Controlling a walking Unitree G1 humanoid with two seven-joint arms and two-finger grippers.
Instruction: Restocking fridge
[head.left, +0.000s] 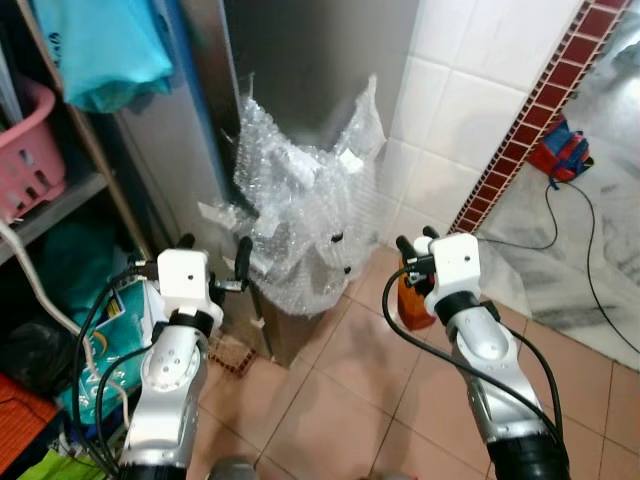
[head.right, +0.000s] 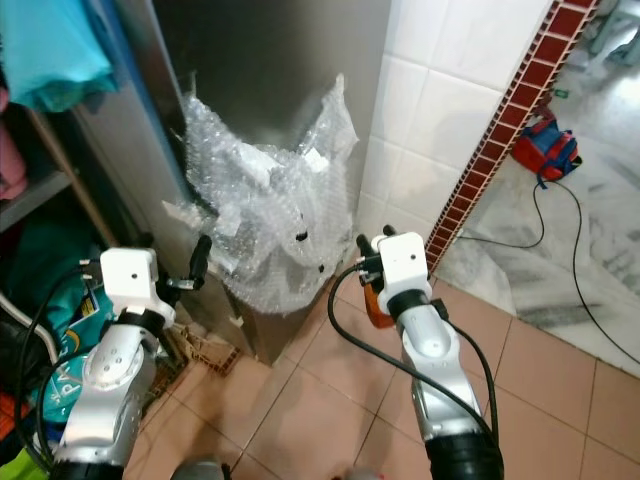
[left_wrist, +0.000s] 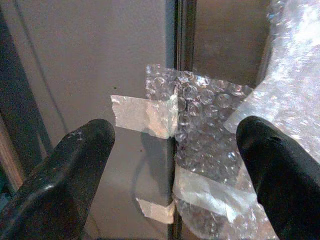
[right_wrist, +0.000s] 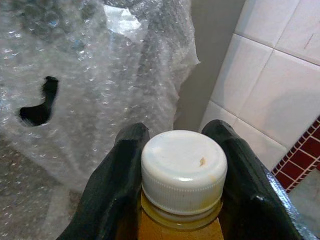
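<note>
The grey steel fridge (head.left: 310, 60) stands straight ahead with its door closed, and its lower part is wrapped in bubble wrap (head.left: 300, 220) held on with tape (left_wrist: 142, 116). My left gripper (head.left: 215, 245) is open and empty, close to the fridge's left edge; the seam (left_wrist: 176, 60) lies between its fingers (left_wrist: 80, 155) in the left wrist view. My right gripper (head.left: 416, 240) is shut on an orange bottle (head.left: 412, 300) with a white cap (right_wrist: 183, 170), held upright low at the right of the bubble wrap, near the tiled wall.
A shelf unit at left holds a pink basket (head.left: 30, 150) and a teal cloth (head.left: 100, 45), with bags (head.left: 110, 330) below. A white tiled wall (head.left: 460, 100) with a red strip (head.left: 530, 110) is at right. A blue-red bag (head.left: 562, 150) and black cable (head.left: 590, 250) lie on the marble floor.
</note>
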